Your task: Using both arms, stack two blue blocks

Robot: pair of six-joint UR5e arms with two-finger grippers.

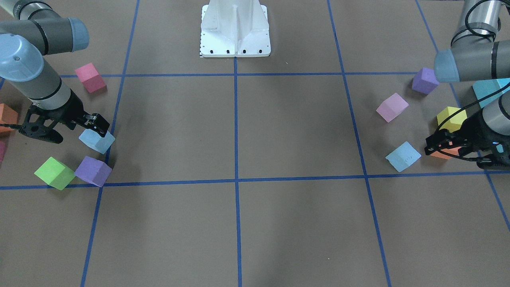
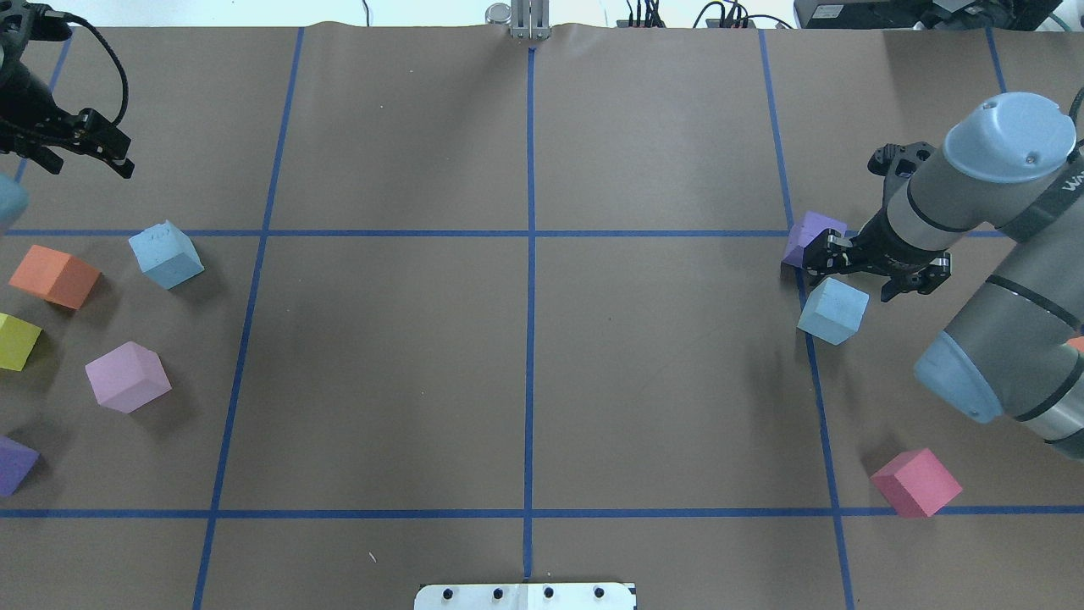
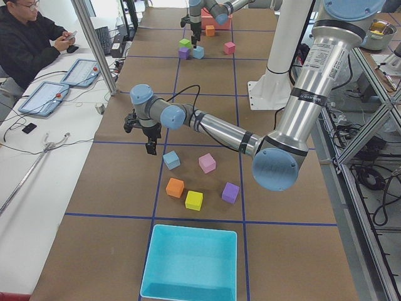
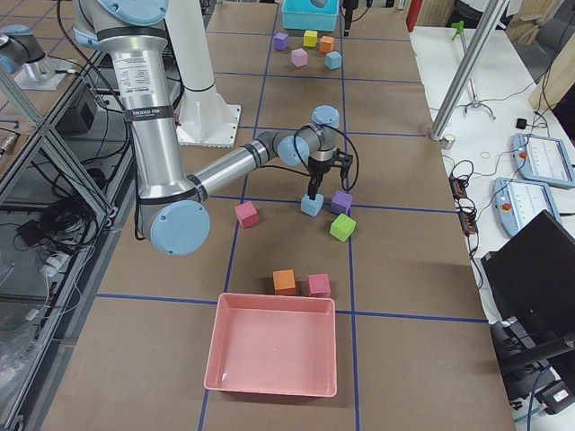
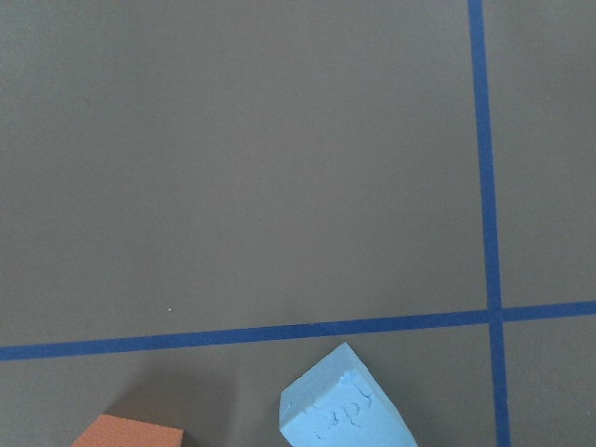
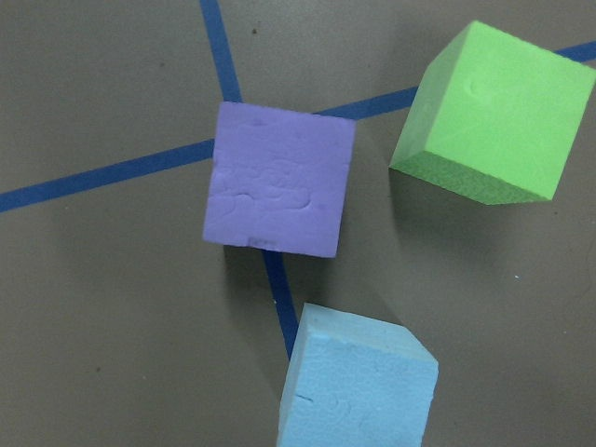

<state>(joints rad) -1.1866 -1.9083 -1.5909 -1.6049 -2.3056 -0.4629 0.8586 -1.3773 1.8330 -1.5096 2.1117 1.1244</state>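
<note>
One pale blue block (image 2: 833, 310) lies on the table's right side, next to a purple cube (image 2: 811, 240). My right gripper (image 2: 868, 275) hovers open just above and beyond it, touching nothing. In the front view this block (image 1: 97, 140) sits under the right gripper (image 1: 75, 133). The right wrist view shows it at the bottom edge (image 6: 358, 382). The other blue block (image 2: 166, 254) lies at the left. My left gripper (image 2: 85, 165) is open and empty, further out and apart from it. The left wrist view shows this block at the bottom (image 5: 345, 405).
An orange cube (image 2: 54, 276), a yellow cube (image 2: 17, 341), a lilac cube (image 2: 127, 377) and a purple cube (image 2: 15, 464) lie near the left block. A green cube (image 1: 54, 172) and a pink cube (image 2: 916, 481) lie near the right one. The teal bin (image 3: 191, 263) and the pink tray (image 4: 274, 355) stand at the table's ends.
</note>
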